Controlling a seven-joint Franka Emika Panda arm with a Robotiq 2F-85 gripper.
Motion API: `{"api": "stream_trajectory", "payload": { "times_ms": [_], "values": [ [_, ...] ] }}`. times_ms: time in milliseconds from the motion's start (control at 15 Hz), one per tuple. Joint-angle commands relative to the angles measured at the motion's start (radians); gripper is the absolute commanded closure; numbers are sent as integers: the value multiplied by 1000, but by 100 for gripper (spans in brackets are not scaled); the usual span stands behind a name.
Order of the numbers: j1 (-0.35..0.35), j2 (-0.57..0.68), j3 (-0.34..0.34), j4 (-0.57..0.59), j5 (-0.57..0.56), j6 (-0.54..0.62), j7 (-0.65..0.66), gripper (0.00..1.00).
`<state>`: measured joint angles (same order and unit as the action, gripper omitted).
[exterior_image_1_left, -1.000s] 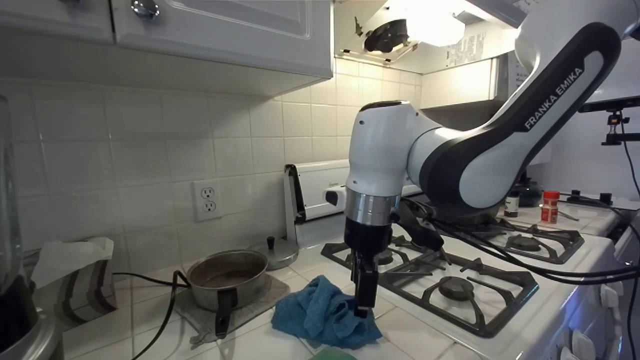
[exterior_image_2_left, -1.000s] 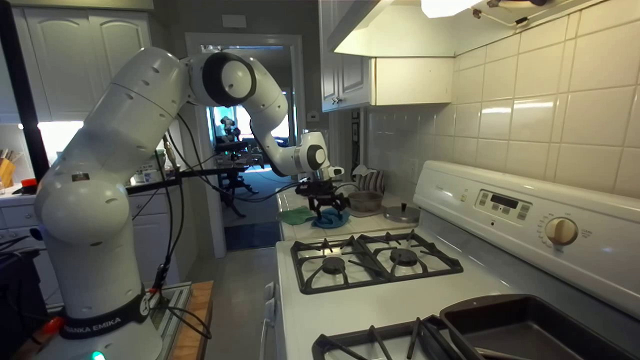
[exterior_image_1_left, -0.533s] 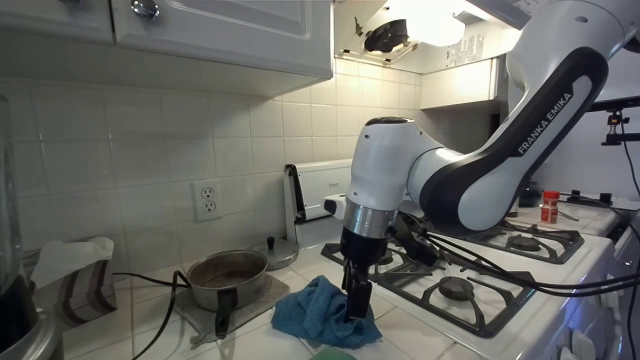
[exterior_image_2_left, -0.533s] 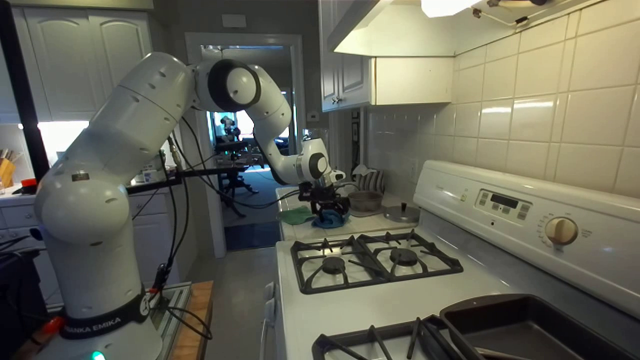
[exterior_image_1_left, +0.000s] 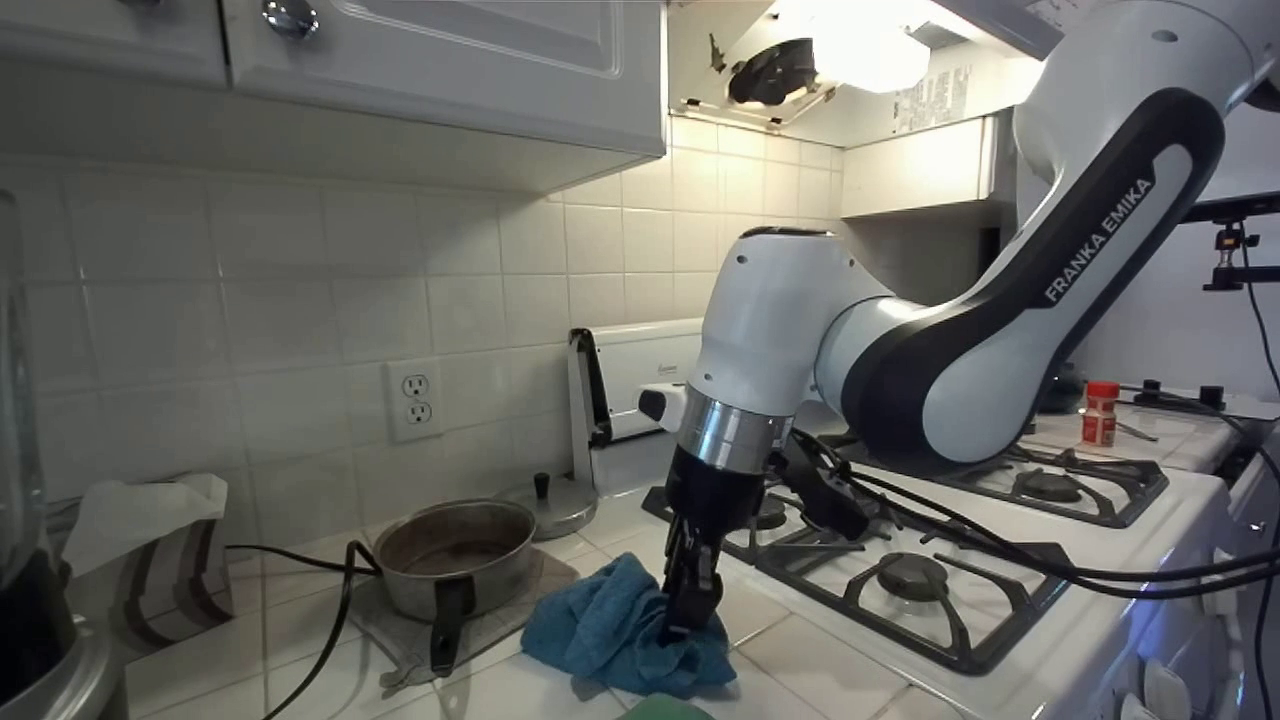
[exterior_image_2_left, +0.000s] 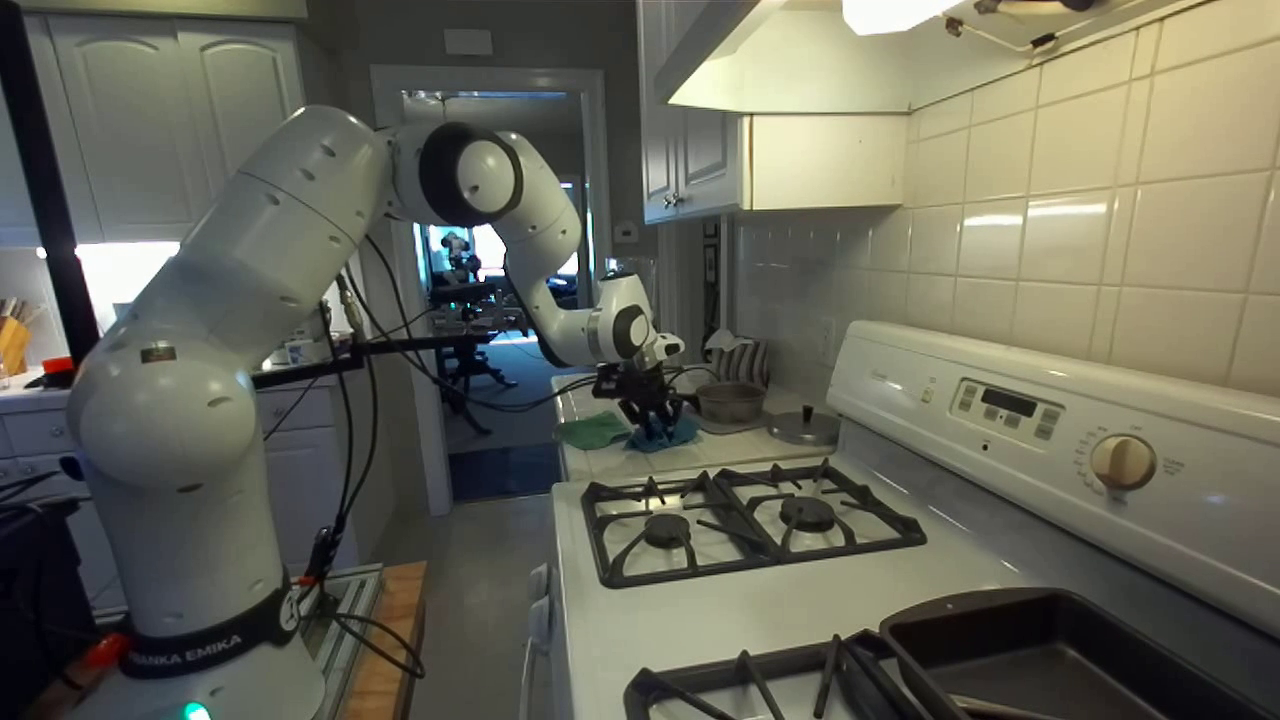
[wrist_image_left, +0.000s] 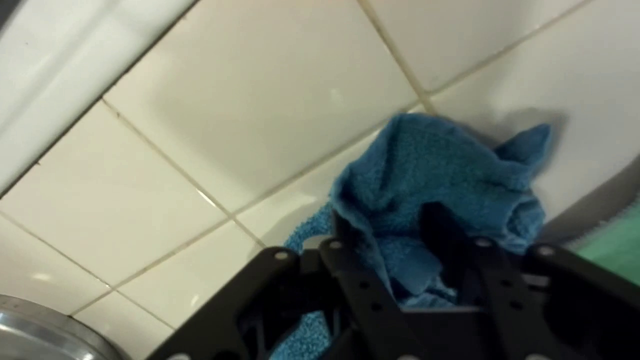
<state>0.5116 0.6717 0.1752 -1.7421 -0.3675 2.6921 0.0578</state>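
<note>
Near the stove (exterior_image_2_left: 800, 600), a black gripper (wrist_image_left: 387, 227) is grasping a crumpled blue cloth (exterior_image_1_left: 605, 625) on the tiled counter (wrist_image_left: 260, 80).

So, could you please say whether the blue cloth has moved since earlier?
Yes; in an exterior view, the blue cloth has shifted slightly toward the pot, away from the stove.

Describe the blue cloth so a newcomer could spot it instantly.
Find the white stove, then the tiled counter next to it. Near the metal saucepan lies a crumpled cloth, touched by the black gripper. Blue sets it apart from the neighbouring green cloth.
</note>
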Motion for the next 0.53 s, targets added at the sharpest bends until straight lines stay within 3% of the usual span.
{"api": "stream_trajectory", "payload": {
  "times_ms": [0,67,133,467],
  "values": [
    [-55,-32,91,-4,116,-43,-72,90],
    [-64,-46,111,-9,147,-67,-80,98],
    [-69,-59,123,-11,169,-87,-84,99],
    [-19,-153,90,-20,150,-216,-22,97]
  ]
}}
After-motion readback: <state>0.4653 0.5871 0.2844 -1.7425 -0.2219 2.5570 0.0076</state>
